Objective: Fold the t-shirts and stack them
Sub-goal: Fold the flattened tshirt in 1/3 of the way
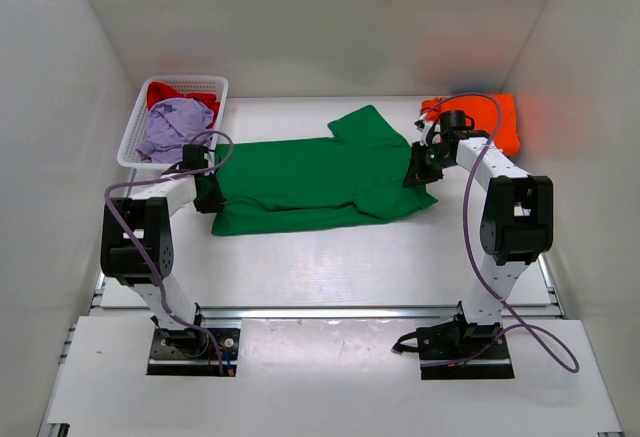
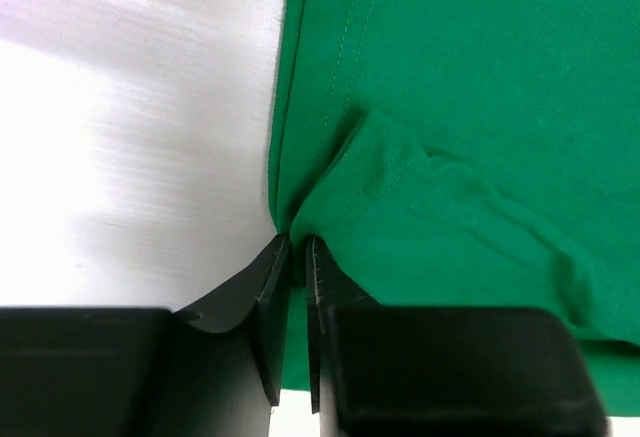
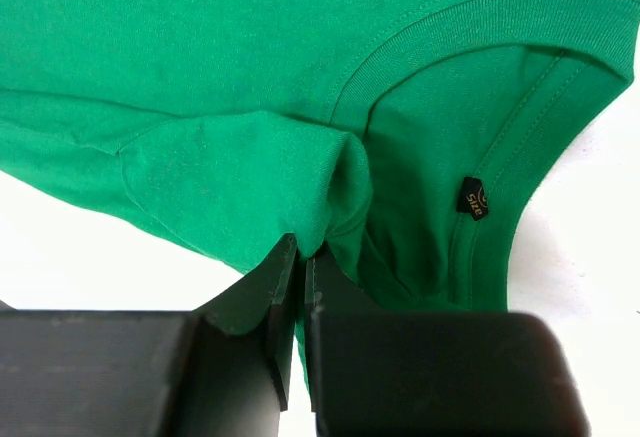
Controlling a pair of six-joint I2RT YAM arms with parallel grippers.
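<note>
The bright green t-shirt (image 1: 320, 177) lies spread across the table's middle, its collar toward the right. My left gripper (image 1: 207, 195) is shut on the green shirt's hem edge (image 2: 350, 167) at its left end. My right gripper (image 1: 418, 169) is shut on a fold of the green cloth (image 3: 250, 177) beside the collar (image 3: 470, 107). An orange t-shirt (image 1: 495, 122) lies folded at the far right. A lavender t-shirt (image 1: 175, 127) and a red one (image 1: 180, 92) lie in the basket. The blue shirt is out of view.
A white mesh basket (image 1: 133, 137) stands at the far left, just behind my left arm. White walls close in the table on the left, back and right. The orange shirt lies right behind my right wrist.
</note>
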